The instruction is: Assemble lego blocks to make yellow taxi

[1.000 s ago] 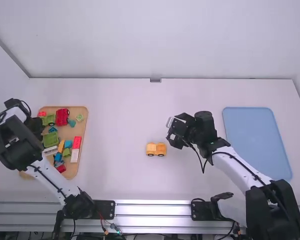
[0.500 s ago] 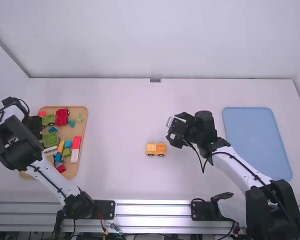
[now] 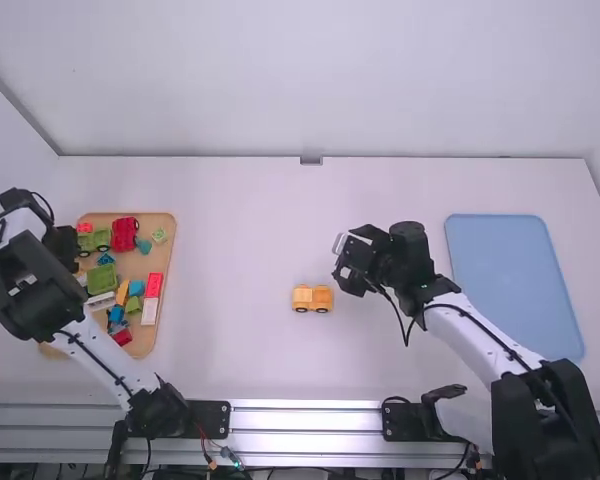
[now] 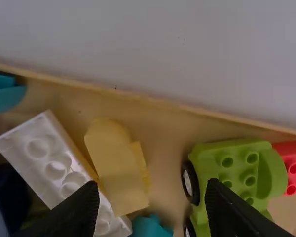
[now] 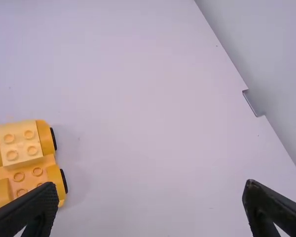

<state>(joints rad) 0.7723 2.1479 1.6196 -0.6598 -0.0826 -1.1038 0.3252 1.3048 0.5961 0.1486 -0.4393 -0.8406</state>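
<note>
The left gripper (image 4: 152, 184), fingers parted, hangs over a loose yellow block (image 4: 113, 160); the neighboring white block (image 4: 59, 168) could foul a finger and spoil the pinch. Near the right gripper (image 5: 150, 184), spread wide and empty, the wheeled yellow assembly (image 3: 312, 299) sits on a white counter (image 3: 240, 250) before a pale wall (image 3: 280, 80).

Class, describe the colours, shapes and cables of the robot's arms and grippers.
Both the left arm and right arm have white links, bulky black joints and thin black cables. The left gripper and right gripper are black, each with two tapering fingers.
</note>
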